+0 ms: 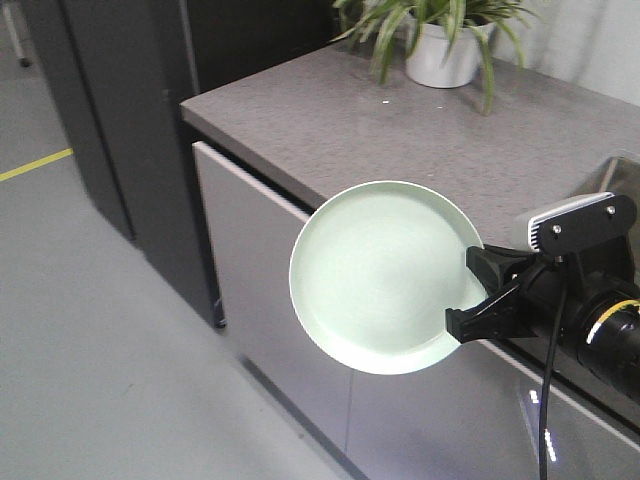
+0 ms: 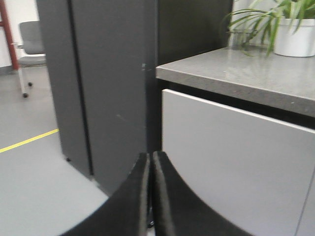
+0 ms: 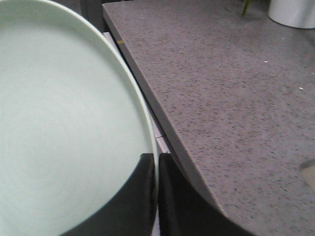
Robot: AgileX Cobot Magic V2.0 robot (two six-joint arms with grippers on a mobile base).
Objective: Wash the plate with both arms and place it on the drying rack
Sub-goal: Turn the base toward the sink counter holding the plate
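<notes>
My right gripper (image 1: 476, 292) is shut on the right rim of the pale mint-green plate (image 1: 380, 275), holding it in the air in front of the counter's edge, tilted up with its face toward the front camera. In the right wrist view the plate (image 3: 64, 123) fills the left side and its rim runs between the closed jaws of the right gripper (image 3: 157, 156). The arm carries a whitish-grey camera block (image 1: 570, 220) and a black cable. My left gripper (image 2: 150, 155) shows only in its own wrist view, shut on nothing, low and facing the cabinet front. The drying rack is out of view.
A grey speckled counter (image 1: 400, 130) carries a potted plant in a white pot (image 1: 442, 50) at the back. Below the counter is a light grey cabinet front (image 1: 250, 270). A tall dark cabinet (image 1: 120, 100) stands to the left, and a yellow line (image 1: 35, 165) crosses the floor.
</notes>
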